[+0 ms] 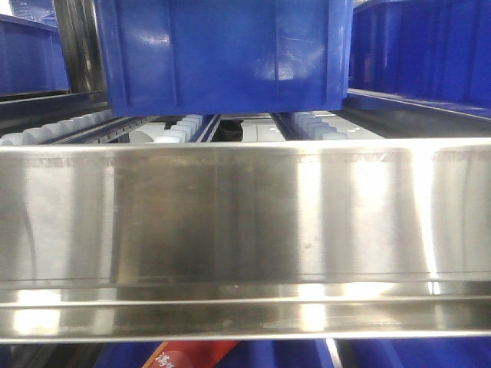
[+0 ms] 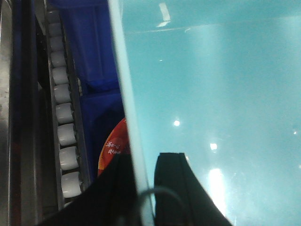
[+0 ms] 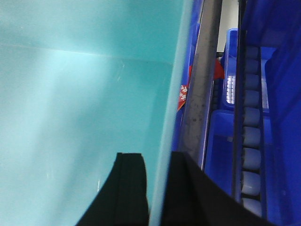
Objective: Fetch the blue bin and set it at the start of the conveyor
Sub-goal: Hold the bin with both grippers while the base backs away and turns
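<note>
Fetch looks half done: left gripper (image 2: 142,159) and right gripper (image 3: 155,159) each clamp a side wall of the blue bin (image 2: 211,94), jaws closed on it. The bin is held betw. them, near the roller shelf (image 2: 65,113). Conveyor start isn't in view; carry + set-down are left.

It was a warehouse picking bay, folks: dark blue bins (image 1: 222,54) sat far back on white roller racks (image 1: 73,126), a steel rail (image 1: 245,222) up near.
</note>
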Robot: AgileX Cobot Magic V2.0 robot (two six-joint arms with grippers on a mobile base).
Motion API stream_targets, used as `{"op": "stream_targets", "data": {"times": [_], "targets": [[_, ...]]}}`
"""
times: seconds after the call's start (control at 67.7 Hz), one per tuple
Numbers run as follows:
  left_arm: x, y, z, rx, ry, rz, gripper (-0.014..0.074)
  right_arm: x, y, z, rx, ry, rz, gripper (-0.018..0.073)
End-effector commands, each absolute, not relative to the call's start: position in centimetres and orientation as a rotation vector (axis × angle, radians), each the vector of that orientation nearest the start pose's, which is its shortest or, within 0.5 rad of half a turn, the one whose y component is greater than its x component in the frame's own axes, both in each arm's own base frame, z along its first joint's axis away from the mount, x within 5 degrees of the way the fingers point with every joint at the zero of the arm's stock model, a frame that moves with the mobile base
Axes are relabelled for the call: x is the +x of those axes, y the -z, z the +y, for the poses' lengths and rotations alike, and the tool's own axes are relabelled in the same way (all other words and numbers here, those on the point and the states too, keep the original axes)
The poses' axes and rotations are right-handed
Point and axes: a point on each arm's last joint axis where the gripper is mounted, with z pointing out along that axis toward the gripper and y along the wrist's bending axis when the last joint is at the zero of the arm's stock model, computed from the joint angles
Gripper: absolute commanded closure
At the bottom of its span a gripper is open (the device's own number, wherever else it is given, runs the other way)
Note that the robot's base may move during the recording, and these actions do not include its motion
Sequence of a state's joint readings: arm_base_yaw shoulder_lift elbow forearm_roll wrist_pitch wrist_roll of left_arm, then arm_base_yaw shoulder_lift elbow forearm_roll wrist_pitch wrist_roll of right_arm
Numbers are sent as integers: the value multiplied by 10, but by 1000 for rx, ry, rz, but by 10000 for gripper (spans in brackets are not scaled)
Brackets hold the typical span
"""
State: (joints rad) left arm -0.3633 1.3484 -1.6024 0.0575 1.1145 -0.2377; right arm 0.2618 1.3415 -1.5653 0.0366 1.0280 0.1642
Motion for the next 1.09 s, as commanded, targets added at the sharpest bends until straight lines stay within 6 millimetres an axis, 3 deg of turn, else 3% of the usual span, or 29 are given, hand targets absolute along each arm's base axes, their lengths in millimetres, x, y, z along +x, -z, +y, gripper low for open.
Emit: {"op": "stream_targets", "data": {"times": [0.0,0.695,1.079], "targets": [[249,-456,-87,163,195,2307,708,262,-454,67,-120,-200,2240,711],[251,-456,-88,163,195,2297,708,265,-453,67,-120,-200,2236,711],[260,-470,-92,160,249,2110,708,272,-457,69,-117,-215,2155,711]]}}
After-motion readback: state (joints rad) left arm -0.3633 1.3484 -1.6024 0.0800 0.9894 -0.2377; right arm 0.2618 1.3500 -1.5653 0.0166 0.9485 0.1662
